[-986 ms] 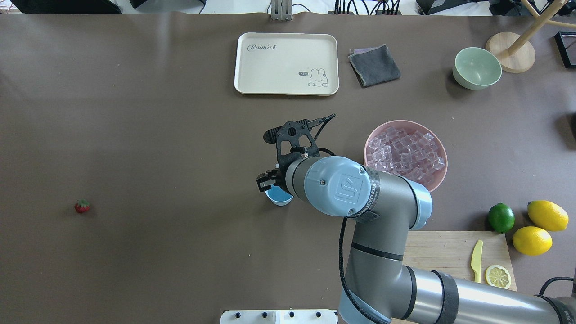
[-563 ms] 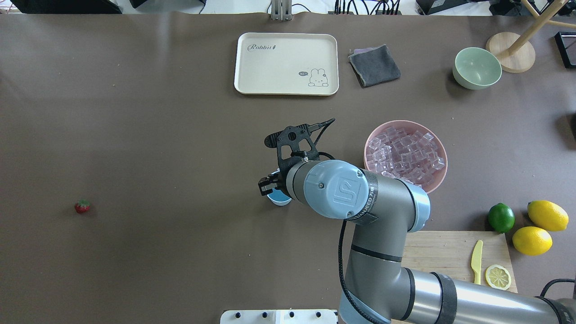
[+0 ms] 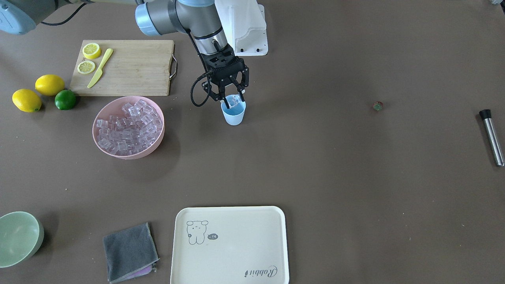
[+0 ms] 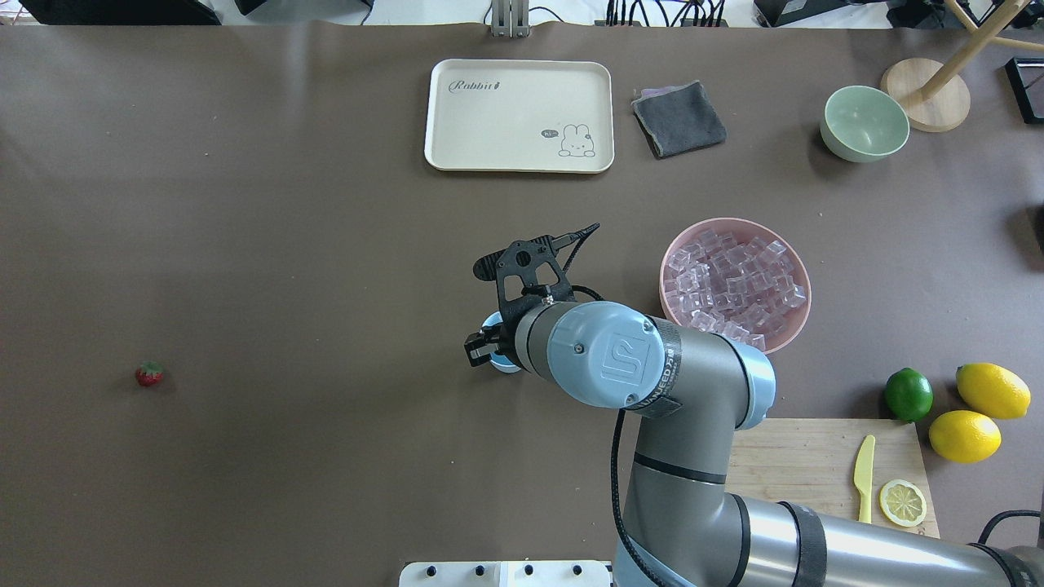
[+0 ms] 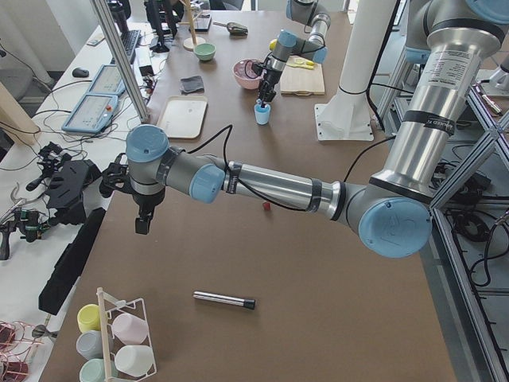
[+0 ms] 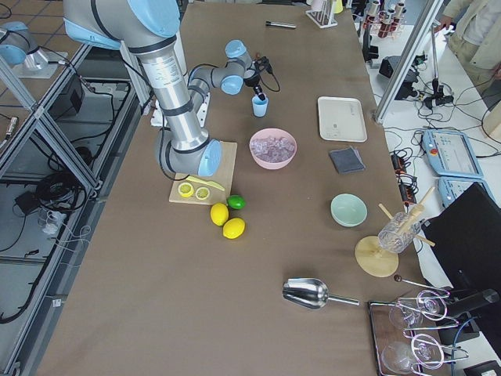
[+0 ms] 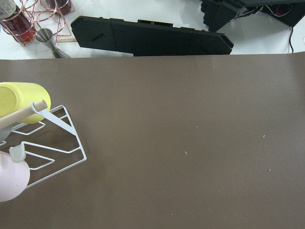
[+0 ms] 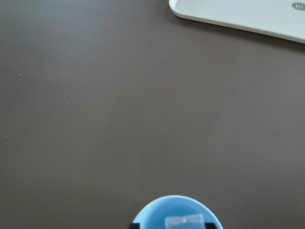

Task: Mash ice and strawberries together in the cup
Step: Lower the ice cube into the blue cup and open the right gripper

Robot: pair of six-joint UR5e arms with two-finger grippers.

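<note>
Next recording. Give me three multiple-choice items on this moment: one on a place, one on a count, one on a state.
1. Where is the small red strawberry?
A) in the wide pink bowl
B) on the bare brown table, far off on the robot's left side
C) on the cream tray

2. How many whole yellow lemons lie by the green lime?
A) one
B) two
C) four

3. What does the right end effector grip above the small light blue plastic cup?
A) nothing, it is open
B) the strawberry
C) a clear ice cube

Answers:
1 B: the overhead view shows it alone on the table, well away from the cup.
2 B: two lemons lie next to the lime.
3 C: the right wrist view shows a cube held over the cup's mouth.
</note>
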